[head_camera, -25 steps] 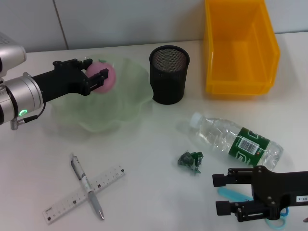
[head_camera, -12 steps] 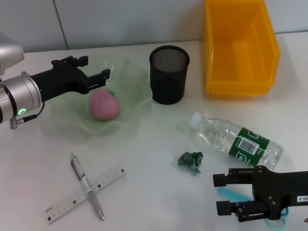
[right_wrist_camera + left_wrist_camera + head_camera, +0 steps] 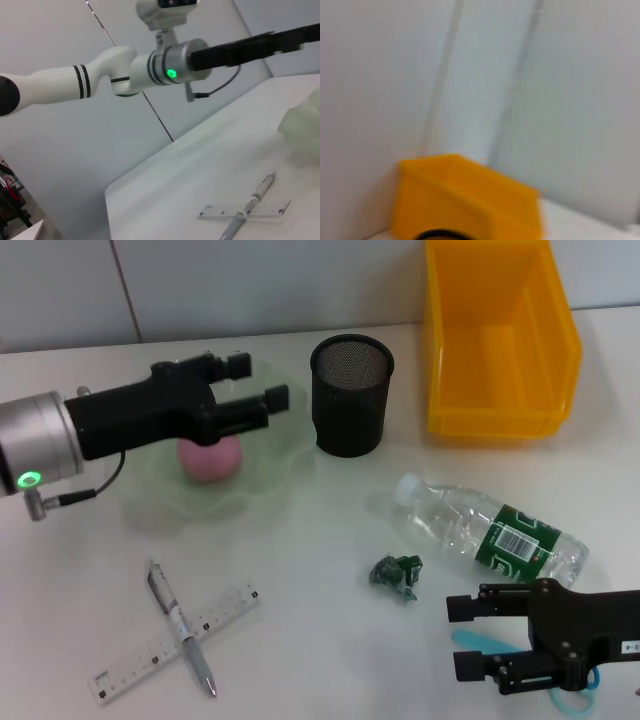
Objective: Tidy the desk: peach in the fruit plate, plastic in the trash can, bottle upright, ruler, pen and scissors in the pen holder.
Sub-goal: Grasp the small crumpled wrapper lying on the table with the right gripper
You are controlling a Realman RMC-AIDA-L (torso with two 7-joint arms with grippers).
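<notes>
One peach (image 3: 209,457) sits inside the pale green fruit plate (image 3: 283,448), near the back left of the white worktop (image 3: 310,630). The left hand (image 3: 262,403) hovers just above it, fingers spread and holding nothing. Beside the plate stands the black mesh pen holder (image 3: 351,395), and beyond that the orange trash can (image 3: 495,335).

The clear bottle (image 3: 490,530) lies on its side near the front right. A crumpled green scrap of plastic (image 3: 397,573) rests close to it. The pen (image 3: 180,627) lies crossed over the ruler (image 3: 175,644) at the front left.

The right hand (image 3: 470,638) hangs low at the front right, fingers apart and empty, directly over the blue scissors (image 3: 571,699), which are mostly hidden.

The risk I see: the round bottle could roll away if a hand nudges it, and the flat ruler may slip from a grip.
</notes>
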